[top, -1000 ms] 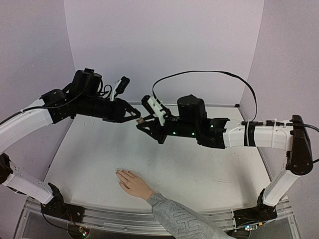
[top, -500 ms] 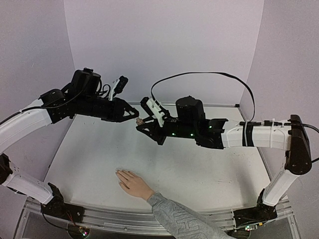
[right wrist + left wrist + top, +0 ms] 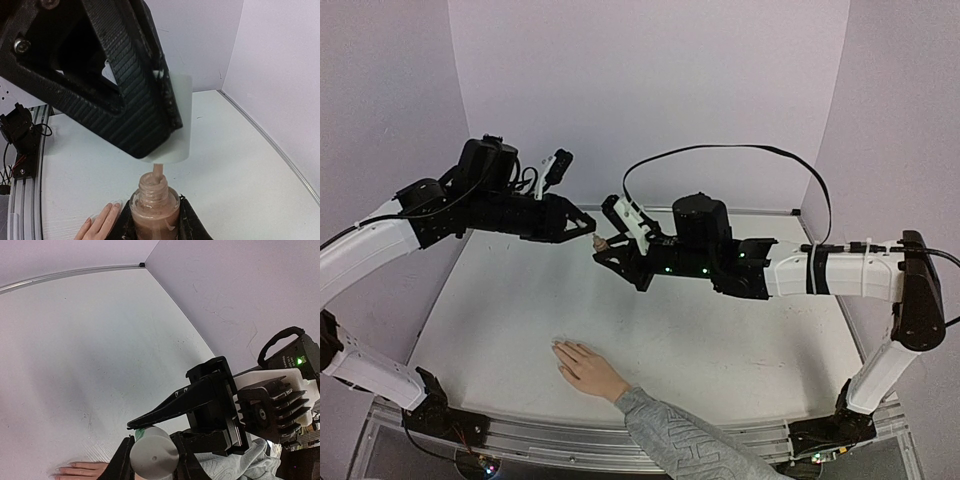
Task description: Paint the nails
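A light-skinned hand [image 3: 582, 368] with a grey patterned sleeve [image 3: 680, 440] lies flat on the table near the front. Its pale nails [image 3: 109, 205] show in the right wrist view. My right gripper [image 3: 604, 246] is shut on an open bottle of pinkish-brown polish [image 3: 155, 212], held in the air above the table's middle. My left gripper [image 3: 588, 230] is shut on the bottle's white cap [image 3: 154, 455]. In the right wrist view the cap [image 3: 175, 125] sits just above the bottle neck. The brush stem [image 3: 158, 171] still dips into it.
The white table [image 3: 740, 340] has purple walls at the back and both sides. A black cable [image 3: 740, 148] arches over the right arm. The hand's fingers [image 3: 82, 470] also show low in the left wrist view, below both grippers.
My left gripper has drawn slightly left and up with the cap, away from the bottle. The right gripper shifted a little left. The hand has not moved.
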You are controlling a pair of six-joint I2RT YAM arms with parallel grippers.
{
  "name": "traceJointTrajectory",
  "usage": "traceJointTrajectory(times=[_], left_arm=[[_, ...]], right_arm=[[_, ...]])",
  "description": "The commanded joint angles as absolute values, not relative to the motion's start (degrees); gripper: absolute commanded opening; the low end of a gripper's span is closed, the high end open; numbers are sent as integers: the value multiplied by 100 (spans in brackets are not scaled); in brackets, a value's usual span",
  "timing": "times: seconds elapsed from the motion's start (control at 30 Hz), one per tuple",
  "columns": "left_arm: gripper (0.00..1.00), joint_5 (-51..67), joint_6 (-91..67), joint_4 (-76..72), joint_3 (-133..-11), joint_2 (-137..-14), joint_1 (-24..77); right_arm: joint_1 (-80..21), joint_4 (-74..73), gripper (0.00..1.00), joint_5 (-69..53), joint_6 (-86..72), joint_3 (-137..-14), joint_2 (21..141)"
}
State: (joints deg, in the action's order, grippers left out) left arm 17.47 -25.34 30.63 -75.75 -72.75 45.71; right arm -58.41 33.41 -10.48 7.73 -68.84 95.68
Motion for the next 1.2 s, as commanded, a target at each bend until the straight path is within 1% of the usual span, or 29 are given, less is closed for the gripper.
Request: traceJointTrajectory(times=[0.0,0.93,1.07,1.17], left_arm=[[0,1601,-2452,2944,-7792,-7040,4570],[0,1127,-2346,3092,-7735,-6650,4557],[0,1236,-2269,3318,-7718,-6582,4454],[0,1647,-2285,3323,-7468,-6406,4162]], right_arm=[[-5828,3617,0,-1024,817,-6953,9503],[-5834,3712,0,-1010,791,-6772,9404],[-5730,3735,0,-1181,738,-6588,9223],[-5524,3735,0,-1497,626,-6418,8963]])
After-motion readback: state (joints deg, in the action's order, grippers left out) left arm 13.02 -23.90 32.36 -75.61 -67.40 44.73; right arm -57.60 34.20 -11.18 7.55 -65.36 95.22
